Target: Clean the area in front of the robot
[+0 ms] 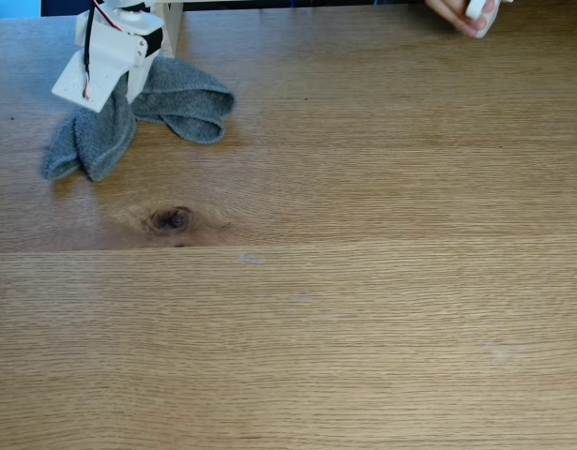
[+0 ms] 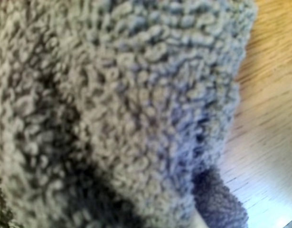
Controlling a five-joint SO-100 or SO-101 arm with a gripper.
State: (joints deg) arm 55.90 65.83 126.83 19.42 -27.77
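- One white robot arm (image 1: 110, 52) leans in at the top left of the fixed view, with red and black wires running down its side.
- Its gripper end is down on a grey cloth (image 1: 129, 117); the fingertips are hidden by the white body and the cloth, so I cannot tell whether they are apart or clamped on the fabric.
- Beneath and around the arm's lower end the cloth lies bunched, one folded lobe trailing down to the left of it and another spreading out to the right.
- Close up in the wrist view, looped terry of the cloth (image 2: 117, 109) sits right against the lens, blurred, with a darker fold at the bottom.
- Past the cloth's right edge in that view a strip of wooden tabletop (image 2: 269, 118) shows.
- Below the arm in the fixed view, the tabletop (image 1: 363, 328) spreads wide, light-brown oak with long plank seams.
- Near the cloth, just below it, sits a small dark knot (image 1: 171, 219) in the wood.
- Far to the right of the arm, at the top edge, a person's hand (image 1: 457, 14) holds something small and white (image 1: 480, 14).
- Just behind the gripper stands a pale upright part of the arm.
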